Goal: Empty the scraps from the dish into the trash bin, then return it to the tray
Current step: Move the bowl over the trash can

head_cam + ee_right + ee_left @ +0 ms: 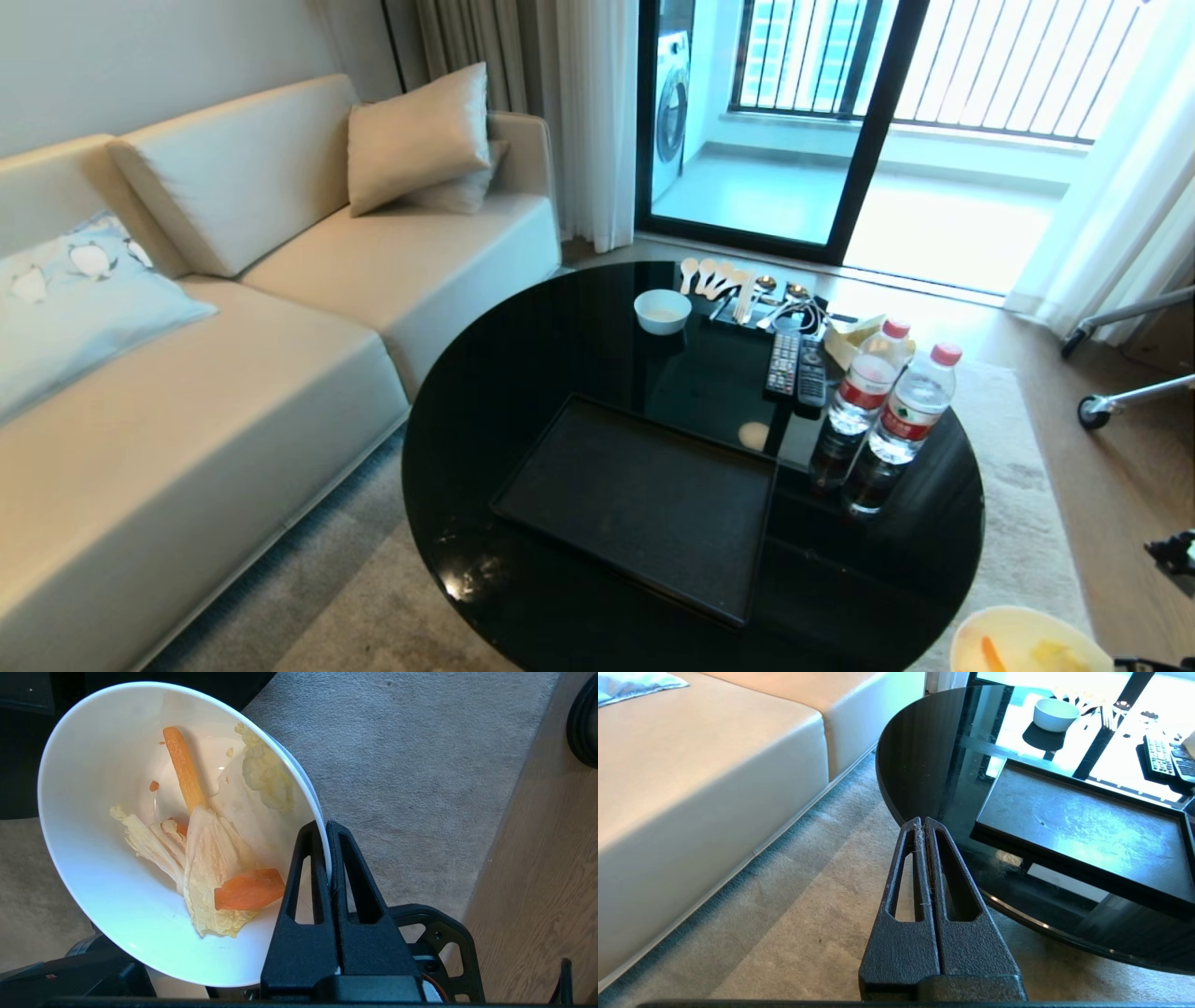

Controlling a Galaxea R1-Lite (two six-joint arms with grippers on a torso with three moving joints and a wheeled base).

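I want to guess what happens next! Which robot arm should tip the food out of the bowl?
The right one, probably. The right gripper already pinches the bowl by its rim, with the scraps still inside. The left gripper is shut on nothing, down beside the table.

From my head cam the dish (1027,642) is cut off at the frame's bottom edge, only its far rim and a bit of the scraps (994,653) showing. My right gripper (327,828) is barely in that view. On the wrist cam my fingers (306,891) cover part of the rim, and the wall outside my jaws is hidden. Cutlery (724,278) past the tray is too small to sort, approx. spoons and forks.
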